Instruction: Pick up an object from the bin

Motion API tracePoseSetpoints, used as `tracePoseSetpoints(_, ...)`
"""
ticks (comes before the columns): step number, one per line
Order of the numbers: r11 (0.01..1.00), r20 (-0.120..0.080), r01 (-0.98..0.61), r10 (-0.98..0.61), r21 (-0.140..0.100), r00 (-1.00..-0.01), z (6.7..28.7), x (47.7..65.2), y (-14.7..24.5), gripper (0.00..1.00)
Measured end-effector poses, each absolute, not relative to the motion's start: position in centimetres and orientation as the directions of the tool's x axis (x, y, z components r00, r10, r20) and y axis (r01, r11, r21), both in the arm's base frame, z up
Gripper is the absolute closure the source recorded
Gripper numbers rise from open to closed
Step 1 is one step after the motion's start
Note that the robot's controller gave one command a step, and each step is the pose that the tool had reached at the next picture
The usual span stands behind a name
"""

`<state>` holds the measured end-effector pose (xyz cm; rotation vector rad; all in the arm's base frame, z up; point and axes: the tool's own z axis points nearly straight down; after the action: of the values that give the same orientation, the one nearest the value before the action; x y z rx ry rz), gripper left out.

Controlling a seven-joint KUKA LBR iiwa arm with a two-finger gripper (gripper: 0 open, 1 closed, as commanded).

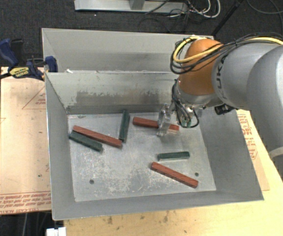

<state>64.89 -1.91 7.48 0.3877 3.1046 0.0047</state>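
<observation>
Found the claw (167,127) at the right end of a red-brown bar (143,122) by the bin's (116,90) back wall, long axis along that wall. Could not tell if clenched.

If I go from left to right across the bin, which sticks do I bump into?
Slanted green stick → upright green stick → back red stick, by the tool → short green stick. I skipped the left red stick and the front red stick, which lie close to their neighbours.
</observation>
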Motion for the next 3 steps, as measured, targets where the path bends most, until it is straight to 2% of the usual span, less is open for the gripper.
tracePoseSetpoints(1,0.969,-0.012,0.246,0.246,0.005,-0.969,7.5,64.9,-1.9,1.0)
tracePoseSetpoints(2,0.961,-0.003,0.277,0.277,0.001,-0.961,16.4,65.3,-3.1,1.0)
tracePoseSetpoints(3,0.961,-0.003,0.277,0.277,0.001,-0.961,16.4,65.3,-3.1,0.0)
